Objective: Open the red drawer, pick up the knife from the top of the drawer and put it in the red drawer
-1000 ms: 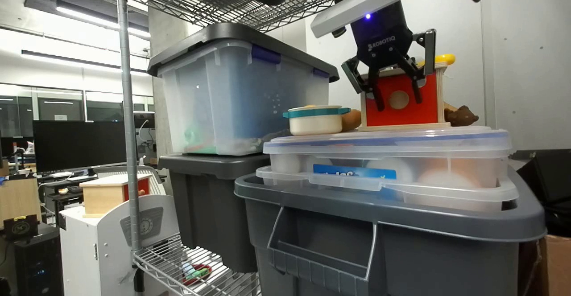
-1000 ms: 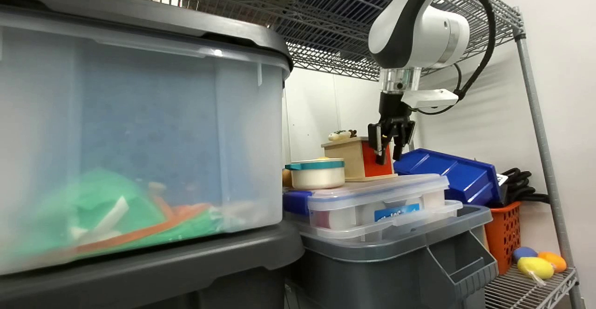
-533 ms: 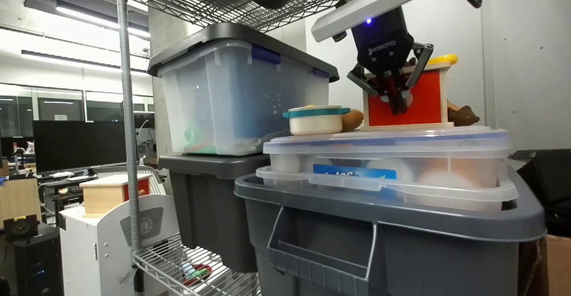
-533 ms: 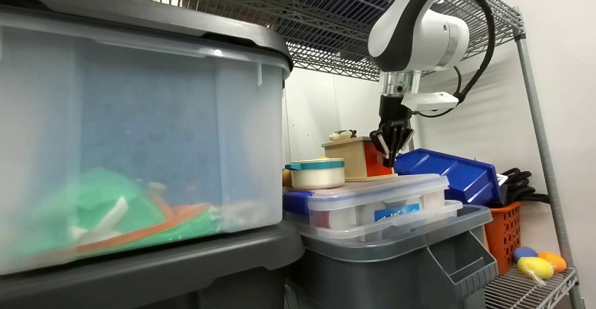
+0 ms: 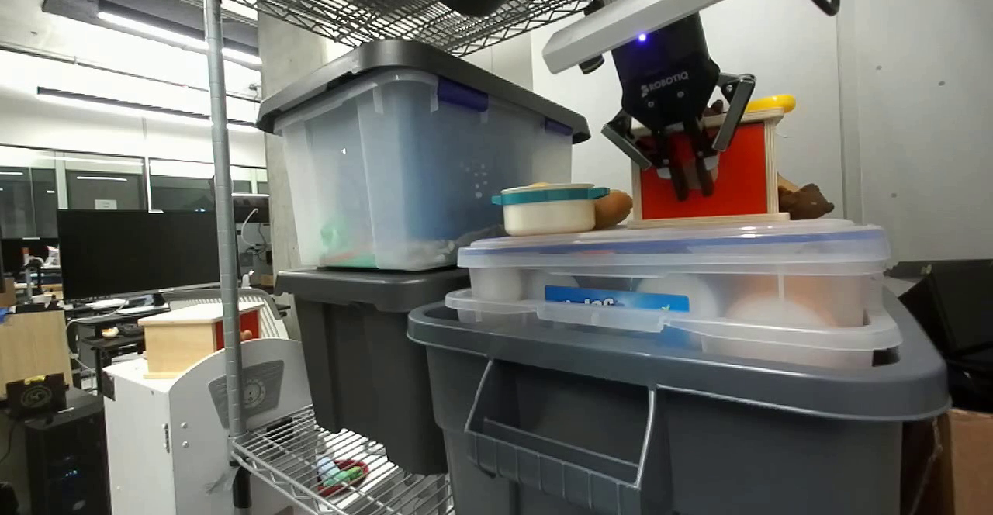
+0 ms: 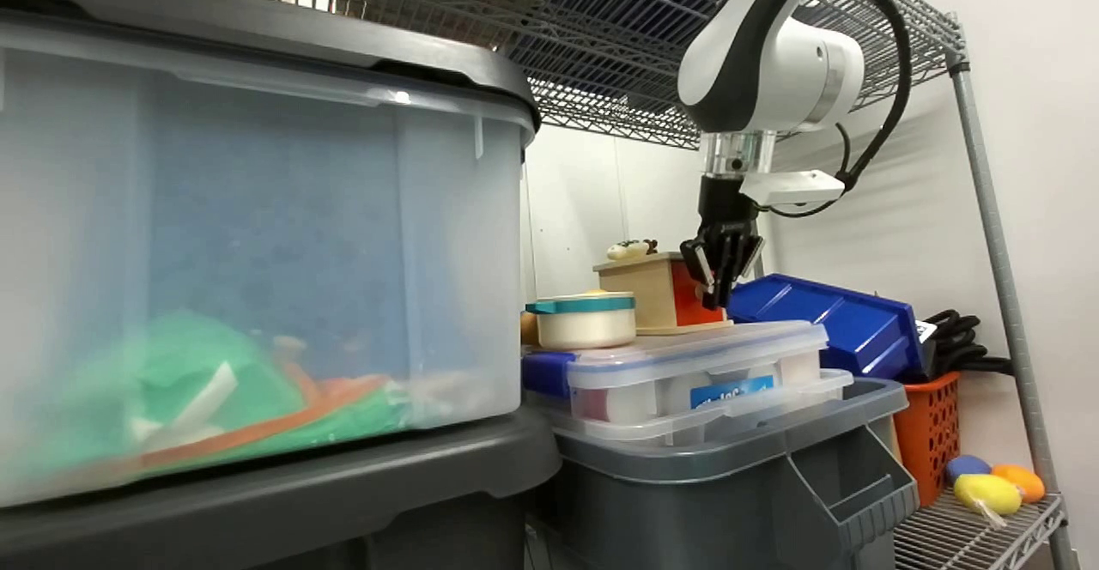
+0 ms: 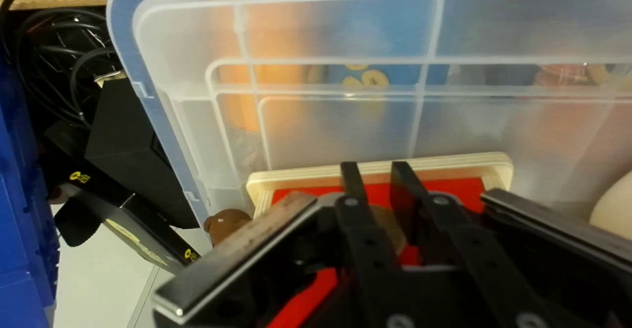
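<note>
In an exterior view, the yellow knife (image 5: 774, 102) tops the red-fronted wooden drawer (image 5: 742, 178), standing right of the round cream pot (image 5: 548, 214) on the clear plastic tub (image 5: 675, 260).

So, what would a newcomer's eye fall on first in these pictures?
Probably the red drawer, its bright face close behind the black hand, with a yellow piece on top. In an exterior view, a huge tub fills the left side, a blurred green shape showing through its wall, while a tilted blue bin stands out to the right of the drawer.
</note>
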Controlling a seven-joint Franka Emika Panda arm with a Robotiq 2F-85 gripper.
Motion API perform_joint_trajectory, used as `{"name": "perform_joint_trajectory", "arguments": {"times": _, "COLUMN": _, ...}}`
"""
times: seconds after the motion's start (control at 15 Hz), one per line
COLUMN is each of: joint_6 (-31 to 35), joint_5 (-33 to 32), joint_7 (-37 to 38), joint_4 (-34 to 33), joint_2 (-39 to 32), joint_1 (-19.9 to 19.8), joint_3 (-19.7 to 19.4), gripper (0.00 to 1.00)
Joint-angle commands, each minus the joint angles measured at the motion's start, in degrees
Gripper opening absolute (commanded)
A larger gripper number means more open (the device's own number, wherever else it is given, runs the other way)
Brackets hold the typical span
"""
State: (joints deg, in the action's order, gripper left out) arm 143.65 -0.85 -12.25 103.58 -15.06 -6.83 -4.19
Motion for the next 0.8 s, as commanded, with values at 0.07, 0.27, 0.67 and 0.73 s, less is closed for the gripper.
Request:
{"name": "perform_joint_trajectory", "arguments": {"times": 0.07, "joint_6": -0.23, "joint_5": 1.97, "joint_7": -2.31, "joint_4": -1.93, "joint_2": -0.46, "joint_1": -1.07, "joint_3": 0.90, "gripper": 0.62}}
{"name": "perform_joint_trajectory", "arguments": {"times": 0.27, "joint_6": -0.76, "joint_5": 3.00, "joint_7": -3.54, "joint_4": -2.70, "joint_2": -0.67, "joint_1": -1.43, "joint_3": 1.21, "gripper": 0.83}}
{"name": "perform_joint_trajectory", "arguments": {"times": 0.67, "joint_6": -1.54, "joint_5": 6.18, "joint_7": -8.26, "joint_4": -5.17, "joint_2": -2.39, "joint_1": -2.55, "joint_3": 2.01, "gripper": 1.00}}
{"name": "perform_joint_trajectory", "arguments": {"times": 0.73, "joint_6": -1.61, "joint_5": 6.51, "joint_7": -8.90, "joint_4": -5.66, "joint_2": -2.91, "joint_1": -2.72, "joint_3": 2.20, "gripper": 1.00}}
